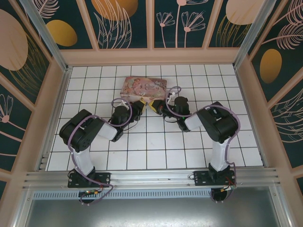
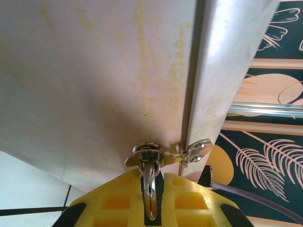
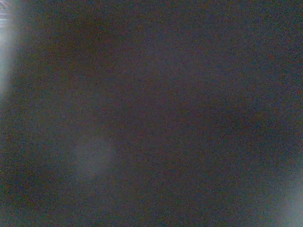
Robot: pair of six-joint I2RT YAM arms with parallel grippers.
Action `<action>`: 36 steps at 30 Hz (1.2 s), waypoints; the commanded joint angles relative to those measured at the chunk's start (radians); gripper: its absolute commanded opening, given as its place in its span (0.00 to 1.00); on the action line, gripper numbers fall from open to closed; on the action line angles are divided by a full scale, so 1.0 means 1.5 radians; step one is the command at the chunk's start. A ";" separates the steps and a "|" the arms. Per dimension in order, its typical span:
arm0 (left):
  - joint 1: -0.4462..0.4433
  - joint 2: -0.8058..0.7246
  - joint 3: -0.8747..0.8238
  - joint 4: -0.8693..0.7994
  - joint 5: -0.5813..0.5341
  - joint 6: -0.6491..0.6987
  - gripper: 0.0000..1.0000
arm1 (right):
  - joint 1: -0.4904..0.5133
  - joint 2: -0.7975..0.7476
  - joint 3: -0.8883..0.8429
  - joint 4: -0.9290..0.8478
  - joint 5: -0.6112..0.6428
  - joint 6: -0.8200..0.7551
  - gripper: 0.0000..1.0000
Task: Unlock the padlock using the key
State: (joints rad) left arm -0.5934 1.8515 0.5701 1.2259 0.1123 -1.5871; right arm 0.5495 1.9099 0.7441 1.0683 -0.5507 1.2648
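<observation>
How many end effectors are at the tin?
2. The left end effector is at the tin's near edge, closed on the padlock; the right end effector is just right of it.

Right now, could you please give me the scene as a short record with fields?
tin: pink, on the tiles beyond both arms
padlock: silvery shackle hooked through the tin's latch
left fingers: yellow, shut on the padlock
right fingers: at the tin's near edge, open or shut unclear
right wrist view: dark blur
</observation>
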 commanded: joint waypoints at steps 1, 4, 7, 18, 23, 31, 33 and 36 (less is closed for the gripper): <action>-0.053 0.005 0.009 0.131 0.193 -0.042 0.00 | 0.032 -0.054 0.057 -0.139 0.076 -0.163 0.00; -0.053 0.012 0.012 0.138 0.195 -0.046 0.00 | 0.022 -0.063 0.049 -0.138 0.089 -0.190 0.00; -0.054 0.011 0.012 0.133 0.194 -0.042 0.00 | 0.017 -0.052 0.044 -0.098 0.063 -0.180 0.00; -0.055 0.003 0.019 0.112 0.186 -0.029 0.00 | 0.044 0.059 0.036 0.266 -0.013 0.207 0.00; -0.055 -0.002 0.020 0.101 0.186 -0.021 0.00 | 0.048 0.040 0.051 0.213 -0.017 0.216 0.00; -0.055 -0.011 0.018 0.047 0.163 0.025 0.00 | 0.022 0.001 0.050 0.053 -0.027 0.072 0.00; -0.054 -0.006 0.019 0.032 0.151 0.041 0.00 | 0.017 -0.017 0.045 0.009 -0.023 0.029 0.12; -0.054 0.003 0.020 0.015 0.130 0.058 0.00 | 0.008 -0.050 0.020 -0.039 -0.015 -0.021 0.38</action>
State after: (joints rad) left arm -0.6025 1.8709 0.5716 1.2583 0.1307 -1.5646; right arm 0.5484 1.9129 0.7521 1.0325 -0.5430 1.3571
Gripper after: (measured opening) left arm 0.118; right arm 0.339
